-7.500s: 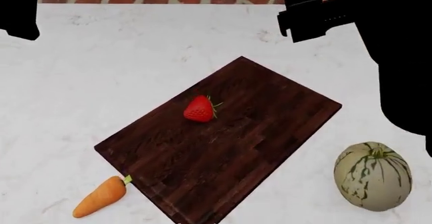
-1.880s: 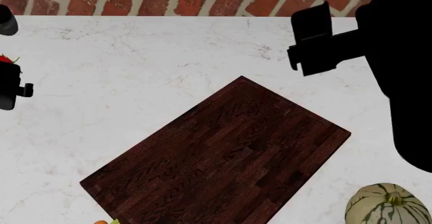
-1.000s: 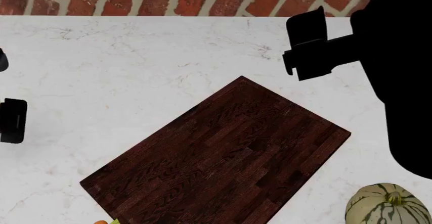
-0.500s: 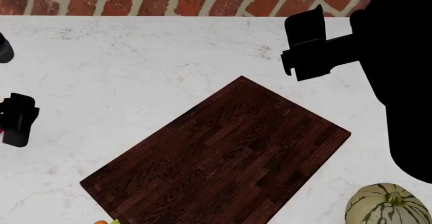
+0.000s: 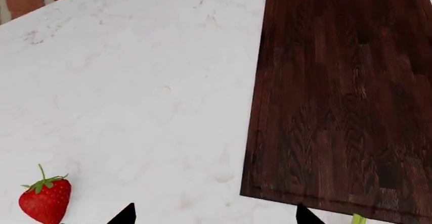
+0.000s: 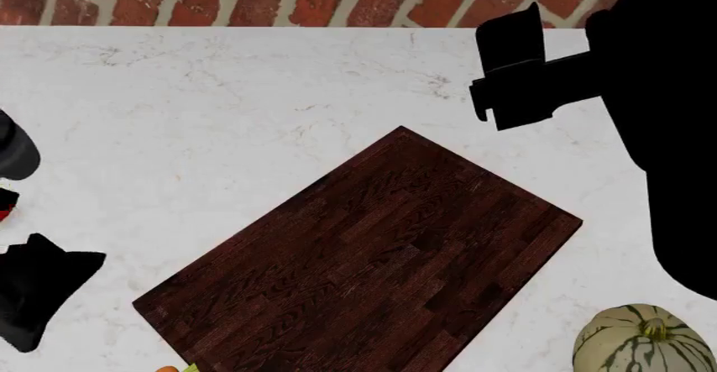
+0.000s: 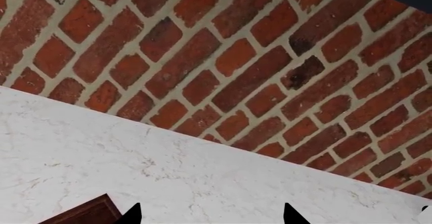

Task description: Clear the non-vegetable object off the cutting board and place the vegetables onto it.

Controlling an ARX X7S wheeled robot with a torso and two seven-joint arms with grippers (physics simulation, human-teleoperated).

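Observation:
The dark brown cutting board (image 6: 370, 254) lies bare on the white marble counter. The strawberry (image 5: 45, 201) rests on the counter off the board's left side; only a red sliver of the strawberry (image 6: 5, 210) shows in the head view. My left gripper (image 5: 214, 218) is open and empty, hovering over the counter between the strawberry and the board; the left gripper (image 6: 50, 275) is at the left edge of the head view. The striped cream squash (image 6: 644, 340) sits at the board's right near corner. Only the carrot's tip (image 6: 168, 369) and its green stem (image 5: 357, 219) show. My right gripper (image 7: 210, 218) is open and raised at the back right.
A red brick wall (image 7: 223, 57) backs the counter. The right arm (image 6: 661, 137) fills the right side of the head view. A corner of the board (image 7: 84, 214) shows in the right wrist view.
The strawberry has left the board and now lies on the counter to its left. My left gripper let it go and moved toward the near edge. The right arm barely moved.

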